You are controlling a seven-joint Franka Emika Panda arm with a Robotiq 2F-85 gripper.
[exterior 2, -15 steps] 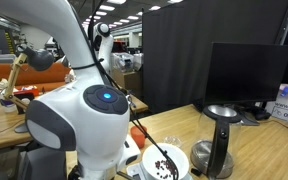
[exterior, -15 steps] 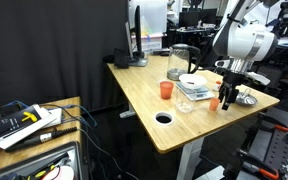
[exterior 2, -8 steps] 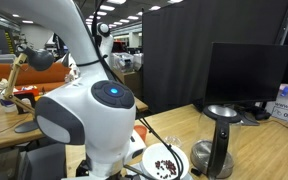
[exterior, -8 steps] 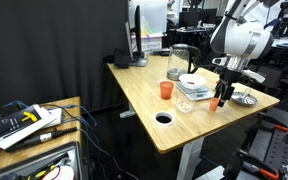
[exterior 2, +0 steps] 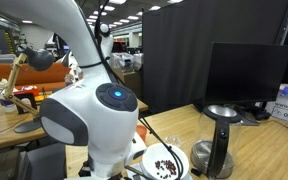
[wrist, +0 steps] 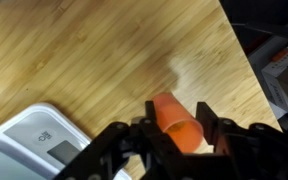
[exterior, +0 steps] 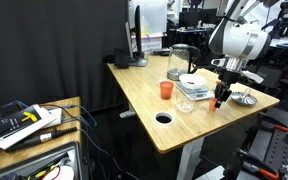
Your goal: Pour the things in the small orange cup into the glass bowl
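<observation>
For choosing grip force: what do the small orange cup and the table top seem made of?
The small orange cup: probably plastic, smooth and matte, even light-orange colour. The table top: wood or wood-look laminate, pale grain lines, slight sheen.

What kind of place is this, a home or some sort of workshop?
Most likely a robotics lab or shared office: a wooden desk screened by black curtains, a computer monitor, and a tangle of cables and tools nearby.
</observation>
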